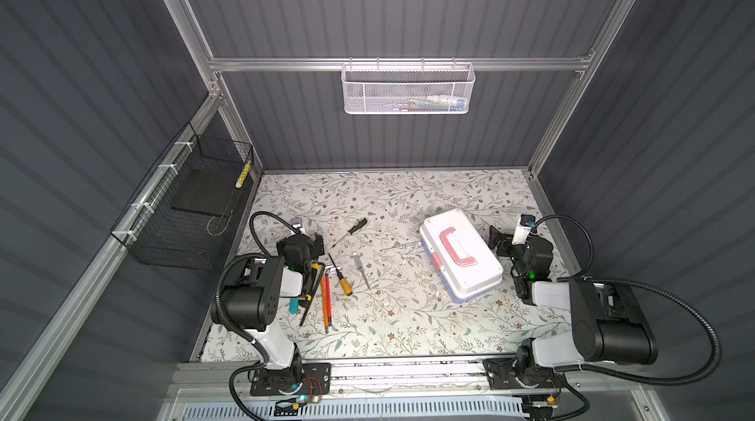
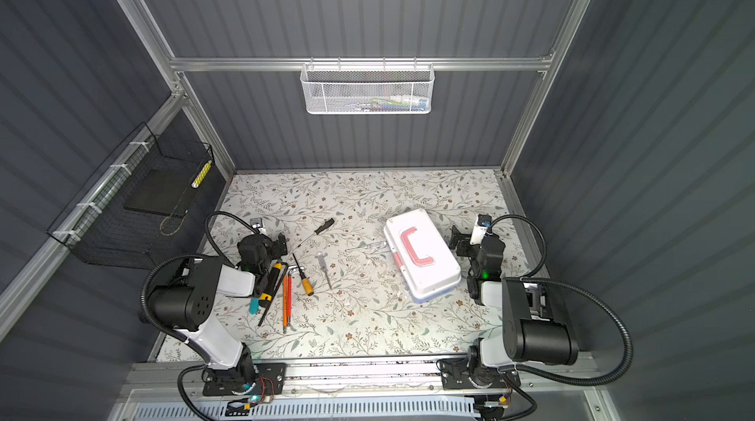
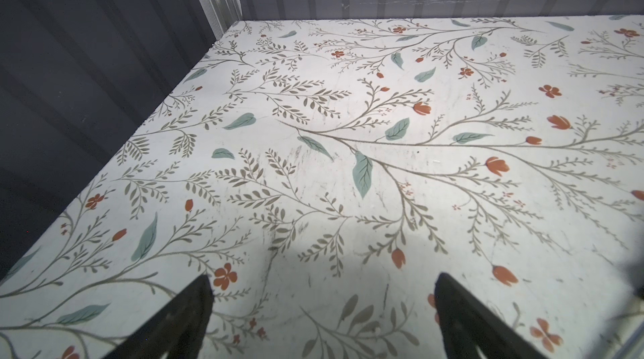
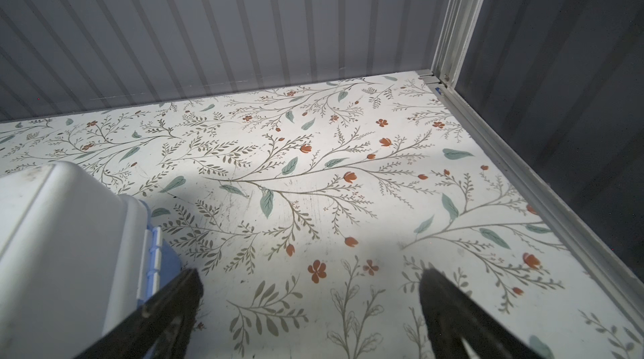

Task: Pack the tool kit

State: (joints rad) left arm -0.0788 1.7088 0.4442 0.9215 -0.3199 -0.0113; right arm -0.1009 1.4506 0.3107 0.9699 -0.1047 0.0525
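Tool kit box (image 1: 461, 254): lid shut, lying right of centre on the floral table (image 1: 408, 325), skewed to its edges. Loose tools lie to its left:
- a clear-handled screwdriver (image 1: 402, 246) just beside the box
- a second clear driver (image 1: 361, 269)
- a black-handled screwdriver (image 1: 350, 231)
- a yellow-handled screwdriver (image 1: 341, 278)
- an orange pair (image 1: 325, 300) near the left arm

Right gripper (image 4: 310, 273): jaws spread wide, nothing held, just beside the box's hinged side. Left gripper (image 3: 322, 280): jaws spread wide, empty, over bare table.
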